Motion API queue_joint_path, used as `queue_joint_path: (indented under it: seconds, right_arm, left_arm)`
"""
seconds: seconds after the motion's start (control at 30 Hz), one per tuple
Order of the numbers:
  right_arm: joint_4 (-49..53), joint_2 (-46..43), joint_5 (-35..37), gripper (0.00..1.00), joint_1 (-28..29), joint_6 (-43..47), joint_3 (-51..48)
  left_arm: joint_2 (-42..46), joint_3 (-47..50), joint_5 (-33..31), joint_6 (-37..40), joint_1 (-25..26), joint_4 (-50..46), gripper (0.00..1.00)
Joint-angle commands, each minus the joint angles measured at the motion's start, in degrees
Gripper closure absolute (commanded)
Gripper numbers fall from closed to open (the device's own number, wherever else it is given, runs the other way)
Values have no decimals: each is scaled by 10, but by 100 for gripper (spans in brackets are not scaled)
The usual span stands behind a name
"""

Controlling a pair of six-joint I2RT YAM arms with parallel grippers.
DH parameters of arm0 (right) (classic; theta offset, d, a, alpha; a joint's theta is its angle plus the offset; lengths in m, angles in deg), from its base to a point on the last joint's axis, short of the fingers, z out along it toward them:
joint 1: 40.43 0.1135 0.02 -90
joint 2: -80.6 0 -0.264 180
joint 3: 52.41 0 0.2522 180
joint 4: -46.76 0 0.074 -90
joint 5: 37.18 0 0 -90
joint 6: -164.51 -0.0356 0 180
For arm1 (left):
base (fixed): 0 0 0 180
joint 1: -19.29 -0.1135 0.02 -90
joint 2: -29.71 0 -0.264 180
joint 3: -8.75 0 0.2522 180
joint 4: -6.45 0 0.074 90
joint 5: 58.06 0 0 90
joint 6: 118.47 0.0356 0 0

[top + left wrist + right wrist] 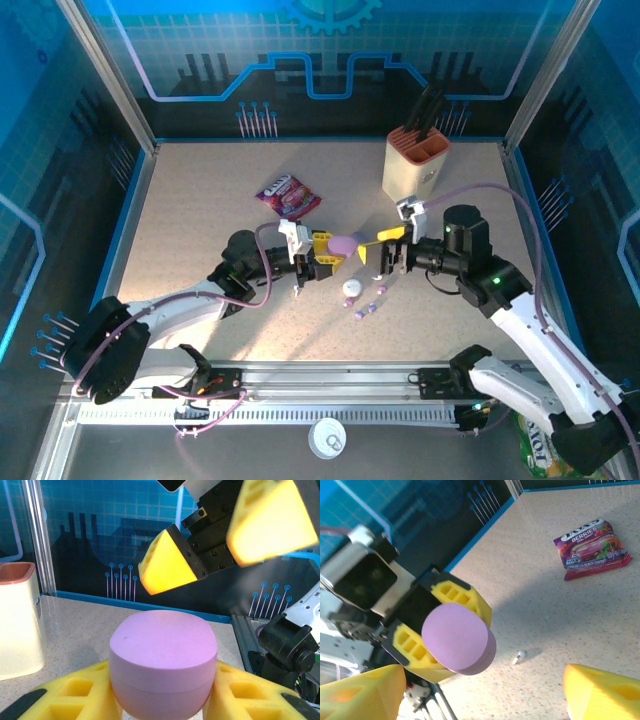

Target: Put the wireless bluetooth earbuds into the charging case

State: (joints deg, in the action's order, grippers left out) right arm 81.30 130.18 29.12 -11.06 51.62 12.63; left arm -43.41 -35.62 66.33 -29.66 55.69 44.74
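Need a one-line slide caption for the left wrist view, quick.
Left pincer clamps the lilac case while the right pincer faces it, fingers open.

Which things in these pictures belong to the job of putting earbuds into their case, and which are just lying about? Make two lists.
Job in hand:
- lilac charging case, gripped by the left end effector
- loose earbuds

Lying about:
- sweet packet
- cream holder with dark utensils
- white round lid
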Motion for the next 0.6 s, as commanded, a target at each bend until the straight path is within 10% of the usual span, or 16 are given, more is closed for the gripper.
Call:
queue_joint_path:
  seconds: [0.0, 0.57]
  right_arm:
    - [38, 10, 72, 15, 33, 84, 21]
    - [-16, 41, 124, 15, 51, 93, 16]
  left_arm:
    - [13, -14, 18, -1, 7, -5, 61]
    - [10, -24, 18, -3, 18, -19, 61]
